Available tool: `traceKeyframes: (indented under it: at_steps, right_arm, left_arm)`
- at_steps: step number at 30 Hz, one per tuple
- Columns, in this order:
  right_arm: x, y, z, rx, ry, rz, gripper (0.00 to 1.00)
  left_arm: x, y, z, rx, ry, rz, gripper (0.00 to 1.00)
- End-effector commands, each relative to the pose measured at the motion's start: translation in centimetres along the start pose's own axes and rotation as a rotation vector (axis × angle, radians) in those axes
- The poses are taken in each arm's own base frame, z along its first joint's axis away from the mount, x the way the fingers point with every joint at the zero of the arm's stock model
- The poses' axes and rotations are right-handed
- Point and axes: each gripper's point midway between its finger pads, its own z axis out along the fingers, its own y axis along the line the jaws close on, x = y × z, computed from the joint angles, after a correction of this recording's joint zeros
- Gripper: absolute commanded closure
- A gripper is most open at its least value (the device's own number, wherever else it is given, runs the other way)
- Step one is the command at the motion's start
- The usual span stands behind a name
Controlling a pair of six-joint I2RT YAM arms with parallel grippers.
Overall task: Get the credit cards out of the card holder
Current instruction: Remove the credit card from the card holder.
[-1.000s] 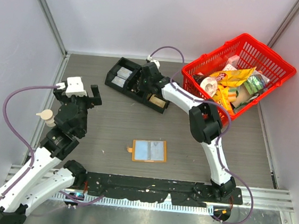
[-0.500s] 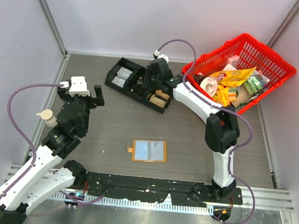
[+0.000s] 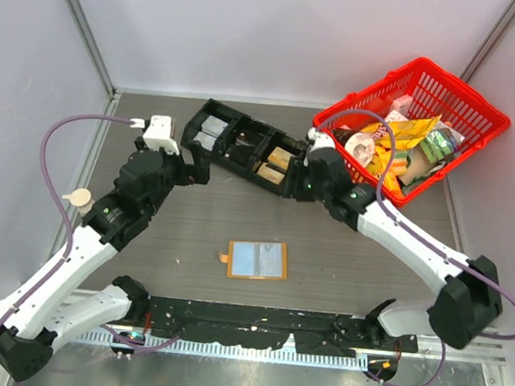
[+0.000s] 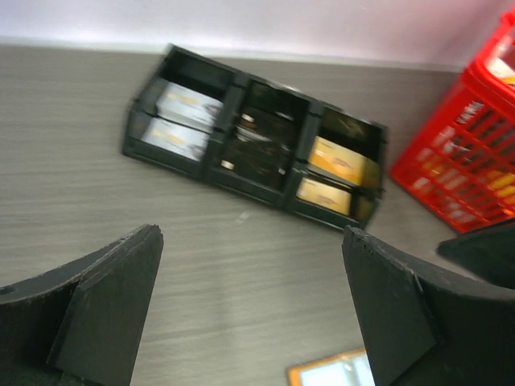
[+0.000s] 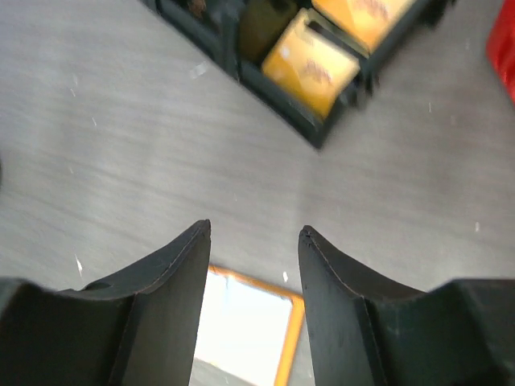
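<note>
Hovering over the left half of the table, the left end effector (image 4: 251,241) has its fingers spread wide with nothing between them, bare tabletop showing in its wrist view along with the tray, part of the basket and a corner of the card holder. Right past it, along the far edge of the table, sits the black compartment tray (image 3: 244,145), with pale cards in its left slots and yellowish ones in the right slots.

The card holder (image 3: 256,260) is lying flat and open by itself near the middle of the front edge, orange border with the pale panels facing up. Neither arm is touching it, and it's well apart from the tray.

The right end effector (image 5: 253,233) hangs just off the tray's right end, fingers apart and holding nothing. Its wrist cam looks down through the gap at the table, with the card holder's corner below.

The red basket (image 3: 425,62) full of snack packs fills the far right corner.
</note>
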Motion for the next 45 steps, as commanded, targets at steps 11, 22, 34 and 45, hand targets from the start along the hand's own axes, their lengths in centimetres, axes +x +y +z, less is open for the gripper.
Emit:
traceKeyframes:
  at_steps: [11,22,34,45]
  right_arm:
    - [16.7,1.6,-3.8,-0.164,0.279,0.115,0.5]
    - [21.9,-1.4,-1.0,-0.07,0.429,0.073,0.6]
    - [17.9,-6.1,1.7,0.003,0.382,-0.006,0.61]
    - [15.8,-4.5,-0.8,-0.044,0.324,-0.1,0.44]
  left_arm:
    - [17.5,-11.7,-4.5,0.269,0.551,-0.207,0.12]
    - [25.3,-11.7,-4.3,0.176,0.674,-0.298,0.25]
    - [27.5,-10.5,-3.1,0.087,0.666,-0.333,0.3]
    - [30.0,-11.1,-4.2,0.083,0.773,-0.349,0.32]
